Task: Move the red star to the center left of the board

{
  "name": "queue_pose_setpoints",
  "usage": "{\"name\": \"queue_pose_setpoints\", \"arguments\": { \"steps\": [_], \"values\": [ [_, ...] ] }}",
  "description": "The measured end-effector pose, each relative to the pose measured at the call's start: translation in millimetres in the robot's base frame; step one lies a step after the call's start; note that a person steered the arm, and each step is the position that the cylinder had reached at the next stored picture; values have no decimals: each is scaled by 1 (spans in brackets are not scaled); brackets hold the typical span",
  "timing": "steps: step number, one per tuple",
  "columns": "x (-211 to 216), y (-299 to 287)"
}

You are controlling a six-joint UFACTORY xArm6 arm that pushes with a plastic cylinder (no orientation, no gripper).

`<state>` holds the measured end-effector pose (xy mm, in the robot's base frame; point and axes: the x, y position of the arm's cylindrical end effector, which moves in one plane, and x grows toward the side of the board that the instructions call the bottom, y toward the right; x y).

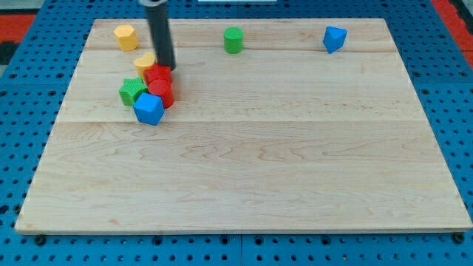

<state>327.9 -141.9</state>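
Observation:
The red star (157,74) lies at the upper left of the wooden board (244,170), in a tight cluster of blocks. My tip (166,68) stands at the star's upper right edge, touching or nearly touching it. A second red block (162,93) sits just below the star. A green block (131,91) lies at the cluster's left, a blue block (149,109) at its bottom, and a yellow block (145,62) at its top left, beside the rod.
A yellow hexagonal block (126,36) sits near the top left corner. A green cylinder (233,40) stands at top centre. A blue block (335,38) lies at top right. Blue pegboard (22,111) surrounds the board.

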Motion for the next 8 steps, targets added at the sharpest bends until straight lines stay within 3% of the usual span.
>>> {"name": "queue_pose_setpoints", "arguments": {
  "steps": [3, 4, 6, 8],
  "values": [
    [20, -14],
    [51, -25],
    [65, -96],
    [102, -8]
  ]
}}
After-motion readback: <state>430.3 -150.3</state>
